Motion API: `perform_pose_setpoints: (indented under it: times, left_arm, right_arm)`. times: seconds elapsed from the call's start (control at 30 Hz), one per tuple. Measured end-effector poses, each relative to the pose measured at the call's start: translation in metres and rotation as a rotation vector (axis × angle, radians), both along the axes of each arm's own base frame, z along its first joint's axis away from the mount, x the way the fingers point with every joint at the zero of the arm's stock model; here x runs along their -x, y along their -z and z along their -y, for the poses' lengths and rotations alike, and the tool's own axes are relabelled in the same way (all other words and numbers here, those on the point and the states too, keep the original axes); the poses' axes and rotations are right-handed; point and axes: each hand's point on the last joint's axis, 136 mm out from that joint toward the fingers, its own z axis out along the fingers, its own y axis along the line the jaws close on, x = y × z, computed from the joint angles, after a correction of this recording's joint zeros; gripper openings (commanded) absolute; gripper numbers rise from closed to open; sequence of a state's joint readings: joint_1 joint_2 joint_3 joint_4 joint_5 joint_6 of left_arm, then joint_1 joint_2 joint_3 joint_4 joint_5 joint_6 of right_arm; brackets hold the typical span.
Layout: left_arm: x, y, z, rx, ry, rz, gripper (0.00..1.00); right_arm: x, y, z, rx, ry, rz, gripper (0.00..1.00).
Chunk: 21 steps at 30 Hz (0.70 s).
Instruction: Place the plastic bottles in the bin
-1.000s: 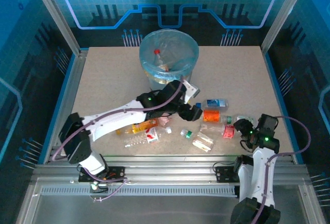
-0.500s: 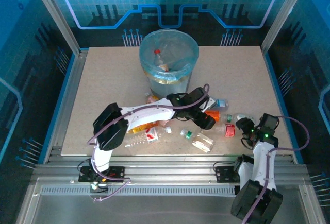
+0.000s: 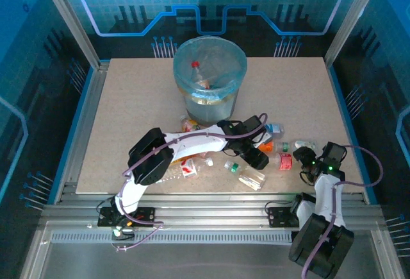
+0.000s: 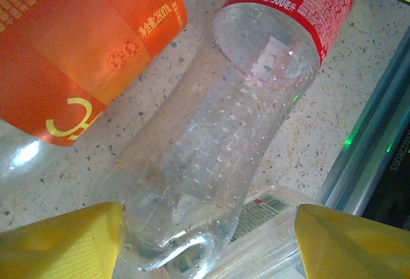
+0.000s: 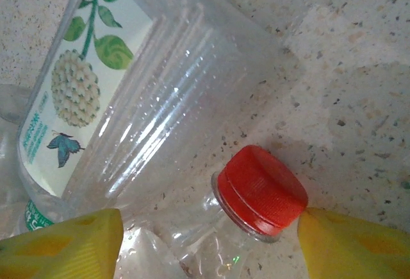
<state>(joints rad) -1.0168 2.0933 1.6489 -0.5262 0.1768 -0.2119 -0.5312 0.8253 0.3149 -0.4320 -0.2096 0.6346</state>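
**A:** Where do the left fingers stand?

**B:** Spread wide, one on either side of the lower end of the red-labelled clear bottle, which lies on the worktop. One finger looks to be touching its wall and the other has a gap beside it. Nothing is gripped yet.

**A:** How should they close?

**B:** Gently, I'd say. That thin wall will likely buckle and squirt out under a hard pinch. The orange-labelled bottle lies just beside the touching finger, so that finger should stay between the two bottles or it may drag both. By the other finger another clear bottle pokes out from under the bottle and could snag.

**A:** And the right fingers?

**B:** They're apart too, with the red-capped bottle lying between them, its cap against one finger. The green-labelled bottle is just ahead of them. Nothing is lifted.

**A:** And the bin?

**B:** It's well beyond the left fingers, away from the arm bases. I'd lift clear above the rim before letting go.
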Motion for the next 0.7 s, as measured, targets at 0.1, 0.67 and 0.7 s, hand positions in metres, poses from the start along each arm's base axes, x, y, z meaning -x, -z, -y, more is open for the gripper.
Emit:
perform_pose_setpoints:
  times: [0.1,0.67,0.7]
  left_arm:
    - [-0.001,0.005,-0.001,-0.013,-0.003,-0.002,0.66]
    - [-0.006,0.015,-0.008,-0.061,-0.027,0.021,0.66]
    - [-0.006,0.015,-0.008,-0.062,-0.027,0.022,0.66]
  right_arm:
    - [-0.001,0.001,0.001,-0.014,0.007,-0.002,0.68]
    - [-0.008,-0.005,0.015,-0.102,0.05,0.067,0.64]
    - [-0.009,-0.005,0.015,-0.108,0.048,0.071,0.66]
